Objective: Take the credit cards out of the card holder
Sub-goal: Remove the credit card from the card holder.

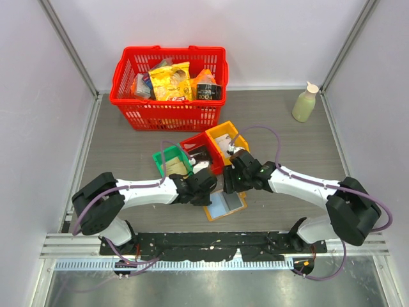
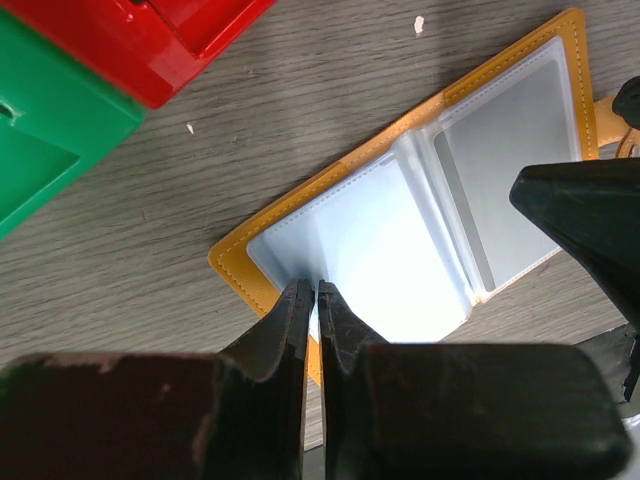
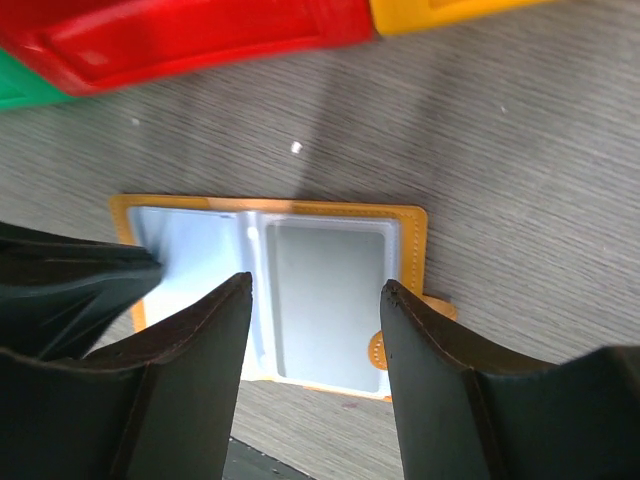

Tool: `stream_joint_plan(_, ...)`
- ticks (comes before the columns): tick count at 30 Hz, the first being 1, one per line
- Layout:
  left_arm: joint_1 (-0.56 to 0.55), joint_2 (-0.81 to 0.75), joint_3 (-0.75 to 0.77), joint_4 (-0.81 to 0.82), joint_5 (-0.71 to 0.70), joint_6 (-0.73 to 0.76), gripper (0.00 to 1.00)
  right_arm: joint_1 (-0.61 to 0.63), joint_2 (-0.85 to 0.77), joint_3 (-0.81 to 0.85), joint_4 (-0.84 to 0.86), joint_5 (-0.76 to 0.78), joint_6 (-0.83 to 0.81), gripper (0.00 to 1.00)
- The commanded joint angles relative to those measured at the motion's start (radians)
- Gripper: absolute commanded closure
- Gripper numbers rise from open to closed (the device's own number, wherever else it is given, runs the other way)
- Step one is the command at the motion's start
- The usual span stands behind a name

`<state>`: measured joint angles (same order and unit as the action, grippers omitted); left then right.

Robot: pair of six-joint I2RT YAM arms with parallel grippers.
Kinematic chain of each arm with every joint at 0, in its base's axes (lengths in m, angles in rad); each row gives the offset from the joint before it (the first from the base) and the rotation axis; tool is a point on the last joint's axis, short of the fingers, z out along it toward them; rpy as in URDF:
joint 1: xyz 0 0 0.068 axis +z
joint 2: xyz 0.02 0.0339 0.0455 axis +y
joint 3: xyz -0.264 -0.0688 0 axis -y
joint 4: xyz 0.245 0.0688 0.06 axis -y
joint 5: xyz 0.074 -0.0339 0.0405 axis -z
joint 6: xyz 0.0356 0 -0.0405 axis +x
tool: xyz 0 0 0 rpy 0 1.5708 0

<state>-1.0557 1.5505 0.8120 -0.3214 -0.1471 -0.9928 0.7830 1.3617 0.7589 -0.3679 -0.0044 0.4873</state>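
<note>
Dark and pressed almost together, the left jaws have their tips on one corner of the card holder (image 2: 330, 175), right at the edge of a clear plastic sleeve (image 2: 380, 250). I can't tell whether the sleeve is actually nipped between them. The right jaws are spread wide and hang over the holder's other page, one finger on each side of the sleeve there, gripping nothing. Through that sleeve I can see a greyish credit card (image 3: 325, 290) lying flat inside. The sleeve under the left jaws looks pale and glary, so I can't tell what is in it.

The holder lies open, tan-orange border up, on the grey wood-grain surface (image 1: 128, 147), and its small tab (image 3: 440, 308) sticks out from the edge on the right arm's side. Just beyond the holder stand a green bin (image 1: 171, 160), a red bin (image 1: 199, 150) and a yellow-orange bin (image 1: 225, 137) in a row. Further beyond is a red basket (image 1: 167, 86) packed with groceries. A pale green bottle (image 1: 305, 102) stands well apart from the holder, beyond it on the right arm's side.
</note>
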Motion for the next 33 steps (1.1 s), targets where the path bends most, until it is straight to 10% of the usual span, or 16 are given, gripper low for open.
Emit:
stream_joint_plan(1, -0.003, -0.004, -0.027, -0.019, -0.028, -0.006, 0.90, 0.001, 0.016, -0.015, -0.006, 0.064, 0.022, 0.41)
stream_joint_plan(33, -0.004, 0.022, -0.028, 0.005, 0.003, -0.009, 0.95, -0.001, 0.021, -0.044, 0.055, -0.134, -0.026, 0.48)
